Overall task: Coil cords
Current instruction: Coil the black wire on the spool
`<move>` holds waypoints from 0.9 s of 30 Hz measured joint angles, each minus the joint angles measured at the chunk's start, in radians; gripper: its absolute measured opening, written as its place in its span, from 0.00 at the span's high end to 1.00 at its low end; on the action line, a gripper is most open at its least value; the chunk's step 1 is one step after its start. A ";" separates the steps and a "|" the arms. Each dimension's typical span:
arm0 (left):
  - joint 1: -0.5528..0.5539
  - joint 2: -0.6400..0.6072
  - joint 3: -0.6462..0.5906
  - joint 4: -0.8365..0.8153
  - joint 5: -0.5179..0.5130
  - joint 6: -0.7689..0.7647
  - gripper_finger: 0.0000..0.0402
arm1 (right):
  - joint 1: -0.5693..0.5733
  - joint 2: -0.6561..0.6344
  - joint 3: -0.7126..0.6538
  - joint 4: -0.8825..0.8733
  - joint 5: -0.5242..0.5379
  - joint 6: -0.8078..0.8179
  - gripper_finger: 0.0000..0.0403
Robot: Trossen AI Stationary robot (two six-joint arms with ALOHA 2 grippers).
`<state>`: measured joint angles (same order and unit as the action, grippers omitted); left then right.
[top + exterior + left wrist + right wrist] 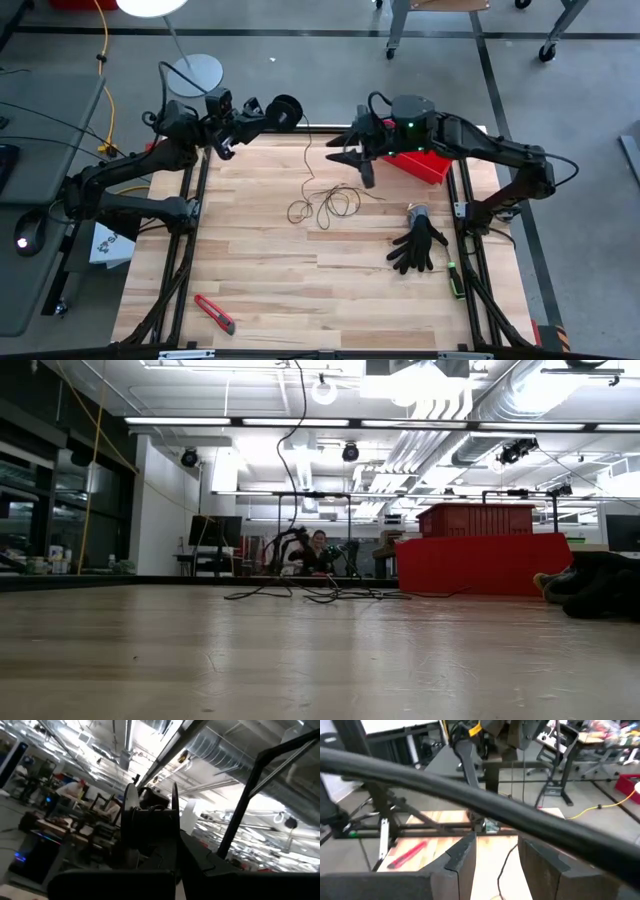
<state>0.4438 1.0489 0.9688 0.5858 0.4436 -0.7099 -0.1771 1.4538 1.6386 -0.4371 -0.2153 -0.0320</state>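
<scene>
My left gripper [270, 114] is shut on a small black spool [287, 109] high over the table's far edge. A very thin dark cord [305, 150] hangs from the spool and ends in loose loops [322, 205] lying on the wood. In the low view the cord [291, 460] rises out of that heap [310, 595]. My right gripper [342, 150] hovers open just right of the hanging cord, its fingers [462, 860] apart with nothing between them. The table and a stretch of cord [504, 862] show below them. My left gripper is shut on the black spool [150, 827], which stands just ahead of its fingers with both round flanges [131, 817] edge-on. The gripper's own dark body hides the place of contact. The spool is lifted clear of the table, and the cord hangs slack from it.
A red bin [422, 166] stands at the far right, under the right arm. A black glove [418, 245] lies at the right. A red utility knife [215, 313] lies near the front left, and a green tool [455, 280] lies at the right edge. Bare wood fills the middle and front.
</scene>
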 joint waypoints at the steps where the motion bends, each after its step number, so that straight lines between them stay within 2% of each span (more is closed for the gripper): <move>1: -0.001 0.000 0.000 0.001 0.006 -0.014 1.00 | -0.003 -0.012 0.000 -0.023 -0.005 -0.003 0.66; 7: 0.024 -0.020 0.000 -0.017 0.117 -0.144 1.00 | -0.011 -0.124 0.000 -0.193 0.013 0.019 0.66; 9: 0.030 -0.029 0.001 -0.031 0.128 -0.087 1.00 | -0.009 -0.159 0.000 -0.243 0.080 0.024 0.66; 10: 0.033 -0.029 0.001 -0.049 0.126 -0.016 1.00 | -0.005 -0.162 0.000 -0.247 0.147 0.002 0.66; 12: 0.044 -0.015 -0.005 -0.070 0.060 0.132 1.00 | -0.005 -0.149 -0.024 -0.192 0.274 -0.051 0.66; 14: 0.063 0.024 -0.007 -0.047 -0.012 0.151 1.00 | -0.038 -0.116 -0.041 -0.122 0.296 -0.051 0.66; 17: 0.108 0.078 -0.009 0.032 0.059 0.059 1.00 | -0.076 -0.068 -0.055 -0.070 0.223 0.013 0.66; 20: 0.122 0.106 -0.007 0.075 0.138 0.003 1.00 | -0.093 -0.057 -0.048 -0.020 0.277 0.042 0.66; 21: 0.123 0.109 -0.009 0.090 0.130 0.013 1.00 | -0.090 -0.057 -0.048 -0.017 0.330 0.072 0.66; 23: 0.097 0.101 -0.009 0.146 0.035 0.077 1.00 | -0.068 -0.051 -0.056 0.043 0.409 0.121 0.66; 25: 0.063 0.091 -0.005 0.216 -0.056 0.148 1.00 | -0.038 -0.053 -0.058 0.054 0.415 0.076 0.66; 27: 0.065 0.083 -0.004 0.231 -0.059 0.152 1.00 | -0.015 -0.071 -0.055 0.034 0.400 0.033 0.66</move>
<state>0.5089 1.1314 0.9649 0.8167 0.3843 -0.5581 -0.1923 1.3829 1.5839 -0.4034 0.1850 0.0009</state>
